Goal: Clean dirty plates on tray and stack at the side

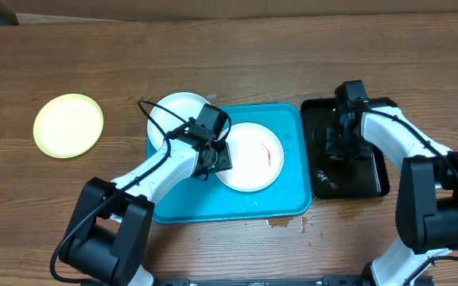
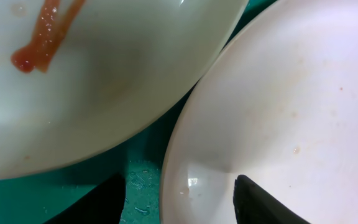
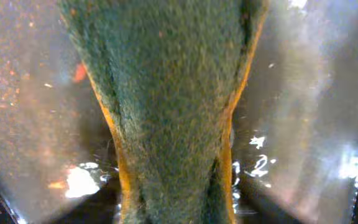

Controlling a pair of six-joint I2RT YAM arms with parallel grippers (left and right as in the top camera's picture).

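Overhead view, items on the bench (image 1: 293, 56):

1. Blue tray (image 1: 237, 208), centre. It carries the streaked plate (image 1: 253, 163), which lies flat inside with a red smear across its face.
2. Second white plate (image 1: 173, 115), lapping over the tray's far-left corner, its edge just beside the streaked plate.
3. Pale green plate (image 1: 68, 125), alone on the bench, well apart to the left.
4. Black tray (image 1: 372, 171), just right of the blue one.

Left gripper (image 2: 178, 180): jaws apart and astride the rim of the streaked plate, one finger over the plate's face and one over the tray floor. It is not pinching.

Right gripper (image 1: 336, 143): over the black tray. A green-faced sponge (image 3: 173, 93) fills its wrist view. The fingers are hidden, so I cannot tell whether they are clamped.

Handling, judged: the plates look light, stiff and thin. The tray floor shows wet beads, so the plates are probably slick. Take them at the rim, one finger under and one over, and lift slowly. A flat plate gives little lip to grip and may slide or tip.
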